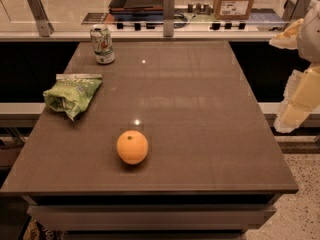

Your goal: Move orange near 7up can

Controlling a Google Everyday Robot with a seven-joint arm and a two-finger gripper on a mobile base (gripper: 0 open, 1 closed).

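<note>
Orange fruit [132, 147], round and smooth-skinned with a small dark stem dimple, sits toward the front of the glossy grey-brown tabletop [210, 134], left of centre. Expect it to roll, so come down over its middle and close across its widest part. Farther back on the left lies a crinkled green chip bag [72, 95]; pass it on the right. The cream-coloured gripper [295, 104] hangs off the table's right side, well apart from everything; it is wide open. Farthest, at the back left, the silver-and-green 7up can [102, 44] stands upright, thin metal and easily tipped; set down beside it.
</note>
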